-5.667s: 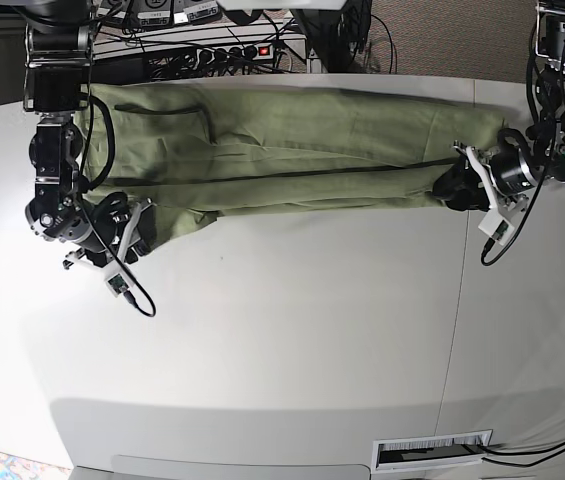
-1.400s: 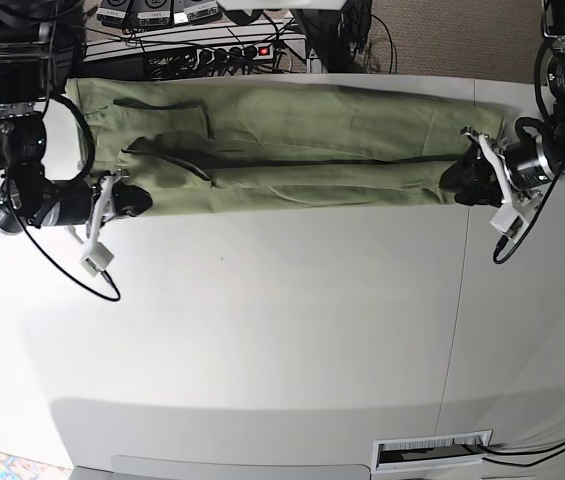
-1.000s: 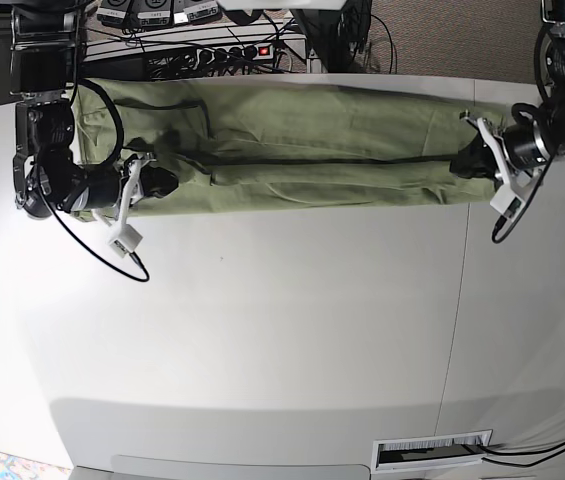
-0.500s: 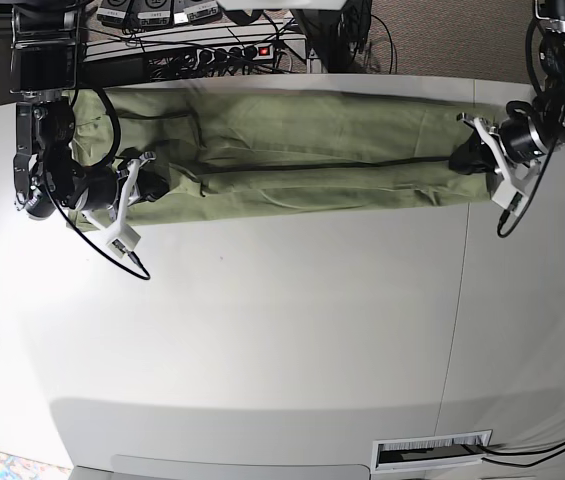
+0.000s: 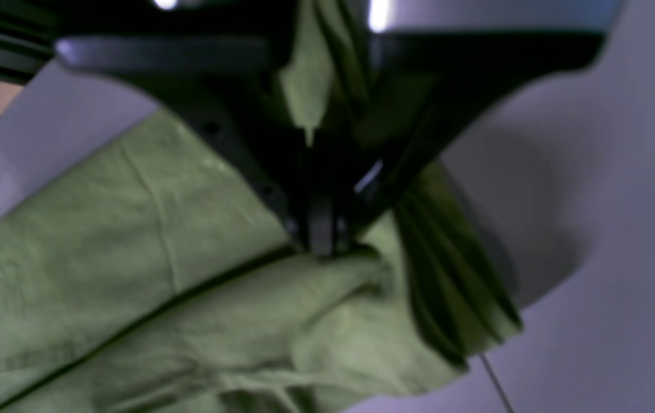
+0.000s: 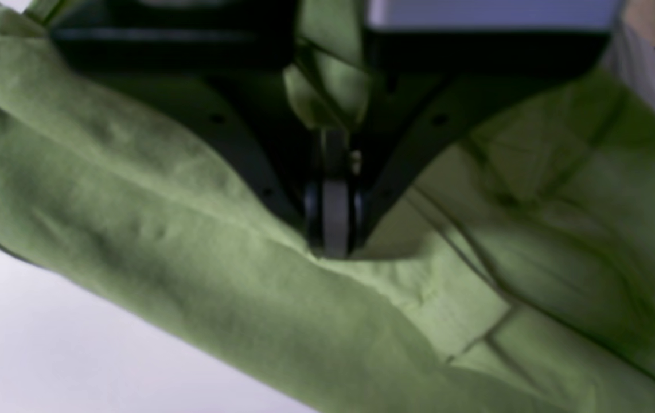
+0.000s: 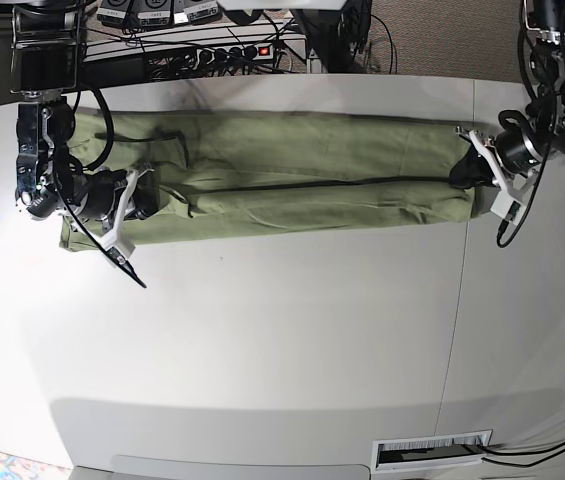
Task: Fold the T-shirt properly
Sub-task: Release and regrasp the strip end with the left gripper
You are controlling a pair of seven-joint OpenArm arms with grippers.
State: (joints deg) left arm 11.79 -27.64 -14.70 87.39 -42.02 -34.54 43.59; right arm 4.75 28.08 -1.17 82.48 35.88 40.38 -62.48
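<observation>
Even overhead light is washing the white table (image 7: 282,340) in the base view, leaving a soft grey band near its bottom edge, and the edges are bowing from lens distortion. Both wrist views are showing soft and blurred, their dark upper parts sitting in shadow.

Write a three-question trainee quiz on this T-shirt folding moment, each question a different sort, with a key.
1. True or false: the left gripper is shut on the T-shirt.
2. The right gripper is: A) open above the cloth B) shut on the cloth C) resting on bare table.
3. Fill in: in the base view, the shirt lies as a long band across the ____ table.

Key: 1 true; 2 B; 3 white.
</observation>
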